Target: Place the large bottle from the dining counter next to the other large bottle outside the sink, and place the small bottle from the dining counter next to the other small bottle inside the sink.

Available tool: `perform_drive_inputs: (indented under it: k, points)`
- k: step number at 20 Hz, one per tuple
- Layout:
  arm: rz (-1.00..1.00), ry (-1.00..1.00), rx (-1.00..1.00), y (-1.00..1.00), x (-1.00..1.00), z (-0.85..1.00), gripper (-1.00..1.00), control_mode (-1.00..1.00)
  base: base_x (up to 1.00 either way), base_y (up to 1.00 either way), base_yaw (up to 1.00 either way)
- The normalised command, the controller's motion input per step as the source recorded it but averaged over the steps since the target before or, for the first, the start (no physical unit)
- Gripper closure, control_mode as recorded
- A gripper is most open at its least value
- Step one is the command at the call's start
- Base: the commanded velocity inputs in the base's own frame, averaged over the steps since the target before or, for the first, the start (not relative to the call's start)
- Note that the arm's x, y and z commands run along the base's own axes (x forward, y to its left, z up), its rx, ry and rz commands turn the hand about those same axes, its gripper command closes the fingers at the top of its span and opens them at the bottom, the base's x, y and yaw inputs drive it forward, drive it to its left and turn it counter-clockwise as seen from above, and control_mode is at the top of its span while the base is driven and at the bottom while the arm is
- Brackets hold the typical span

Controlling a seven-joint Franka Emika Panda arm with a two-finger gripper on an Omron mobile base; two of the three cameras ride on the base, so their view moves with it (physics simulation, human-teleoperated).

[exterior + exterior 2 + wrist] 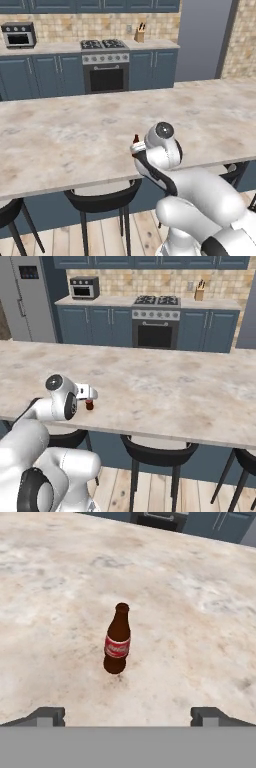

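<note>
**Desk:** While the gripper (127,716) hangs above the dining counter (60,140) with its jaws spread wide and nothing between them, where does the small bottle (118,639) stand?

**Photographer:** Upright on the beige stone top, near the edge over the stools (157,453), ahead of the two finger tips and apart from both. From the hand's own camera it sits about midway between them.

**Desk:** How would it handle?

**Photographer:** By its look, rigid and glossy, probably glass: stiff, likely slippery, breakable if dropped, and narrow-based enough to tip if knocked. I would take it around the labelled belly, the widest and straightest part, rather than the tapering neck.

**Desk:** What does one angle give that another lacks?

**Photographer:** The hand view alone gives the whole bottle, red label (117,647) included. In the left base view the arm's wrist covers nearly all of it, leaving just the dark top poking out beside the white housing. The right base view shows its lower half just past the hand, resting on the stone. Both base views add the room: stove (105,65), blue cabinets (95,326), knife block (200,291), microwave (19,35)
</note>
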Motion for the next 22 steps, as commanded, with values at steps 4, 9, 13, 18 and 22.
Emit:
perform_drive_inputs:
  k: [4,9,13,18,22]
  points:
    - [0.00,0.00,0.01,0.05,0.30,-0.13,-1.00,-1.00,0.00,0.00,0.00]
    - [0.00,0.00,0.00,0.09,0.21,-0.09,-1.00,-1.00,0.00,0.00,0.00]
    - [0.00,0.00,0.00,0.09,0.19,-0.07,-1.00,-1.00,0.00,0.00,0.00]
    - [0.00,0.00,0.00,0.01,0.21,-0.10,-1.00,-1.00,0.00,0.00,0.00]
    - [-0.01,0.00,0.00,0.00,0.20,-0.13,-1.00,-1.00,0.00,0.00,0.00]
